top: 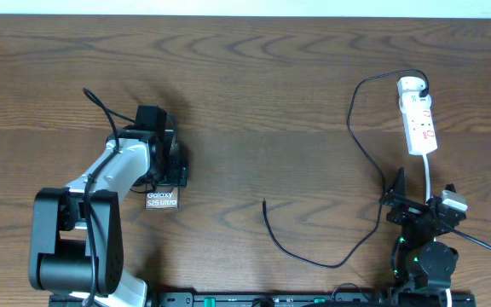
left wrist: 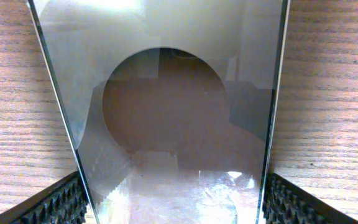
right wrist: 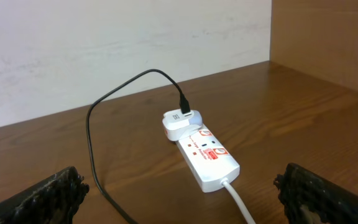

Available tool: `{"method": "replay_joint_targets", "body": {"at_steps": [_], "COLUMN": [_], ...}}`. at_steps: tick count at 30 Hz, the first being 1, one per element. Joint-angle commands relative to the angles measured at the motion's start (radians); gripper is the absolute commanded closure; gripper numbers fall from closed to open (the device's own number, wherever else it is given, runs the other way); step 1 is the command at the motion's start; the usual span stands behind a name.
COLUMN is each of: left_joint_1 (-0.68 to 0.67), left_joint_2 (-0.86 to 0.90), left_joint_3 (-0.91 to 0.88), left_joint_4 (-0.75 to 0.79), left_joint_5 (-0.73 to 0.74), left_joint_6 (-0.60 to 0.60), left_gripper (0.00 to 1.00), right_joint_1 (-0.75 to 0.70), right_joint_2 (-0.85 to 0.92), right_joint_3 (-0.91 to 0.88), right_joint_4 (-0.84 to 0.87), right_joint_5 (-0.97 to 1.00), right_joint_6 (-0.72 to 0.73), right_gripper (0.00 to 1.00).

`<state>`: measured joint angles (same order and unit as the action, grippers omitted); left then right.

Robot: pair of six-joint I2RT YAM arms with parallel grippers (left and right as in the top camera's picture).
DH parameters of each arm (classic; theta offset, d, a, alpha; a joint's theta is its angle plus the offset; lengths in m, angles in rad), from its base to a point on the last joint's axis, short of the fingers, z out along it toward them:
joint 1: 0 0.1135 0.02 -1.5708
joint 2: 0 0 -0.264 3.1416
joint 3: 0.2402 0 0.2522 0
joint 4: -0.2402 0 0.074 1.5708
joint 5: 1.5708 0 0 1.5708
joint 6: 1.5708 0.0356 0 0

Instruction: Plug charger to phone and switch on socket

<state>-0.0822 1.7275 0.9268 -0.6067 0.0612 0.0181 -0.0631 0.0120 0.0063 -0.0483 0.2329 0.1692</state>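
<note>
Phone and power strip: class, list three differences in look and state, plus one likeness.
The phone is dark and glossy; the power strip is white with red markings. The phone sits between the left gripper's jaws; the power strip lies untouched. The charger cable joins the power strip, not the phone. Both are slim rectangles.

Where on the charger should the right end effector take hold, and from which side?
Probably grip the charger just behind its free plug tip, from above with fingers across it. That end lies flat on the table, well clear of the phone.
</note>
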Motion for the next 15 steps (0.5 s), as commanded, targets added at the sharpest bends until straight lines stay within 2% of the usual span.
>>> {"method": "replay_joint_targets", "body": {"at_steps": [1, 9, 12, 15], "left_joint_1": [0.0, 0.0, 0.0, 0.0], "left_joint_2": [0.018, 0.018, 0.018, 0.018], "left_joint_3": [-0.035, -0.035, -0.035, -0.035], "left_joint_4": [-0.001, -0.001, -0.001, -0.001], "left_joint_5": [0.055, 0.055, 0.055, 0.055], "left_joint_6": [-0.015, -0.015, -0.015, -0.015], "left_gripper": [0.14, 0.16, 0.2, 0.21], "right_joint_1": [0.005, 0.005, 0.005, 0.005], "right_joint_2": [-0.005, -0.005, -0.005, -0.005], "right_joint_3": [-0.001, -0.001, -0.001, -0.001], "right_joint_4": [-0.004, -0.004, -0.004, -0.004], "right_joint_5": [0.008, 0.008, 0.008, 0.008], "right_joint_6": [0.009, 0.009, 0.009, 0.009], "right_gripper": [0.01, 0.01, 0.01, 0.01]}}
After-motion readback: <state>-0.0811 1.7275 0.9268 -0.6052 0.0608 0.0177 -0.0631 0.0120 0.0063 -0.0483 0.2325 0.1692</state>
